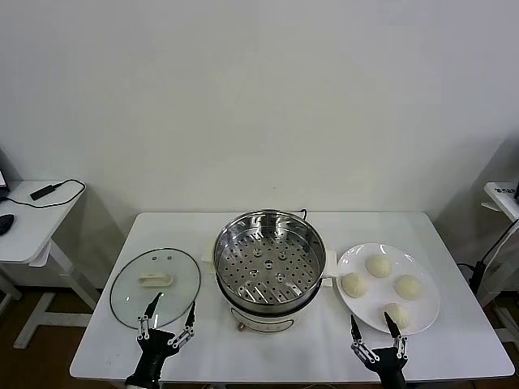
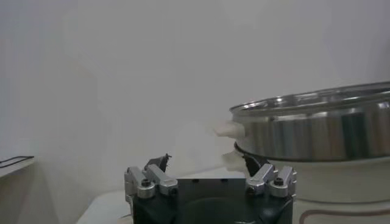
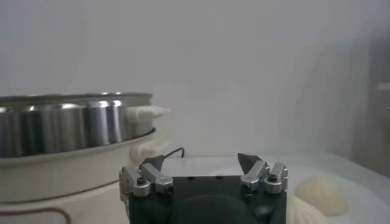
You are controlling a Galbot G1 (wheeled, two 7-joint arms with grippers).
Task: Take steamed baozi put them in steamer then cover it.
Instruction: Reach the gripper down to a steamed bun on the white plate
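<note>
On white table, shiny perforated steamer (image 1: 269, 259), four smooth round steamed baozi (image 1: 378, 266)

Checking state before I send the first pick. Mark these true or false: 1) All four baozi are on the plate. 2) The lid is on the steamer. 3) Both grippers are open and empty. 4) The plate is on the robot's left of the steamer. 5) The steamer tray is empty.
1) True: four baozi sit on the plate.
2) False: the lid lies flat on the table, on the robot's left of the steamer.
3) True: the left gripper and right gripper are open, holding nothing, at the table's near edge.
4) False: the plate is on the steamer's right.
5) True: only the bare perforated tray shows inside.
</note>
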